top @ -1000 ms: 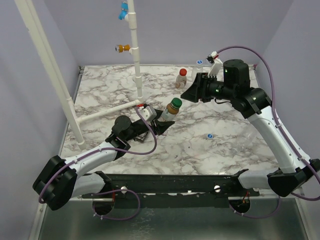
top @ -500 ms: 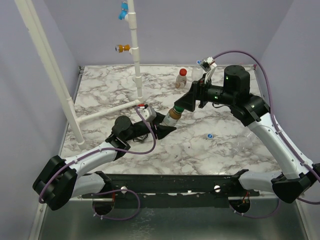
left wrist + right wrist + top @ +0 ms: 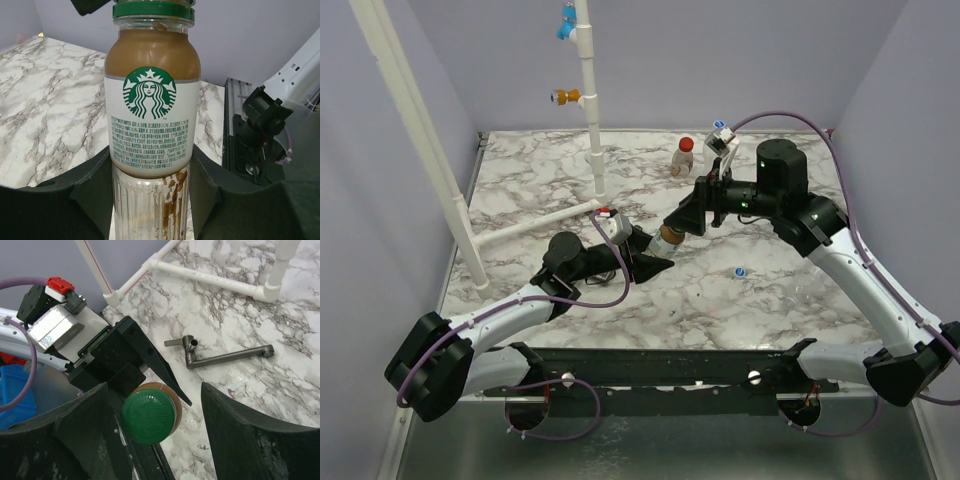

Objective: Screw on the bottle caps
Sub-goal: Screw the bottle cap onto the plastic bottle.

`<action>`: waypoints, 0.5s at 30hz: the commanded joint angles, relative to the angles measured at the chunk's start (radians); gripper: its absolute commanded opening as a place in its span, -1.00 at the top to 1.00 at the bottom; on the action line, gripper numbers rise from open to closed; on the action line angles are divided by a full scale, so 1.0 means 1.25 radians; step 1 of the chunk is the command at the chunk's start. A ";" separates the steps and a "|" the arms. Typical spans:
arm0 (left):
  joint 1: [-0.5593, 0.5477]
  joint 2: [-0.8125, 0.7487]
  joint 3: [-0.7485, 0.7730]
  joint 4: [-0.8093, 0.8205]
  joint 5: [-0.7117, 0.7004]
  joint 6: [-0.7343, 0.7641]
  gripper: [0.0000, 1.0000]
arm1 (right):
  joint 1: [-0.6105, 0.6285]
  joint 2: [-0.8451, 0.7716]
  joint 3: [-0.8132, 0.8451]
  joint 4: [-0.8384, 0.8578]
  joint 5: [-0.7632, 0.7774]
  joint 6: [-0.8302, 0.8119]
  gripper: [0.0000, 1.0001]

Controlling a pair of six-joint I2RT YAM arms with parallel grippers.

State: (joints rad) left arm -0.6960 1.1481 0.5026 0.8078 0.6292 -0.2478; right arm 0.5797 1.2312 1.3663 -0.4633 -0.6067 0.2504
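A coffee bottle (image 3: 150, 125) with a white label and a green cap (image 3: 148, 417) is held tilted in the air above the table's middle. My left gripper (image 3: 150, 205) is shut on its ribbed lower body. My right gripper (image 3: 155, 437) hangs open over the cap. The cap lies against its left finger (image 3: 75, 440), and a wide gap separates it from the right finger (image 3: 250, 440). In the top view the right gripper (image 3: 682, 218) covers the bottle's top (image 3: 667, 237), with the left gripper (image 3: 653, 252) just below. A red-capped bottle (image 3: 683, 156) stands at the back. A white-and-blue cap (image 3: 740, 271) lies loose on the marble.
A white pipe frame (image 3: 590, 110) rises at the back left, with a blue fitting (image 3: 567, 22) and an orange fitting (image 3: 565, 97). A metal crank piece (image 3: 225, 357) lies on the marble table (image 3: 520, 180) beyond the bottle.
My right gripper has swung from the back right down and left over the green cap, and its jaws have opened. The left gripper still holds the bottle in place.
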 commanded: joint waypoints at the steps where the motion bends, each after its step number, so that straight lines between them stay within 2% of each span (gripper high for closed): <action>1: 0.000 -0.018 0.005 0.026 0.035 -0.015 0.62 | 0.006 -0.021 -0.022 0.021 -0.016 -0.015 -0.52; 7: 0.001 -0.016 0.004 0.026 0.033 -0.020 0.62 | 0.006 -0.031 -0.036 0.031 -0.019 -0.005 -0.35; 15: 0.003 -0.005 0.007 0.023 0.007 -0.026 0.63 | 0.006 -0.027 -0.035 0.029 -0.017 0.006 0.07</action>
State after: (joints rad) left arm -0.6956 1.1454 0.5026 0.8074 0.6395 -0.2695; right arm 0.5816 1.2076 1.3281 -0.4465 -0.6163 0.2543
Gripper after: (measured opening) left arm 0.526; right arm 0.508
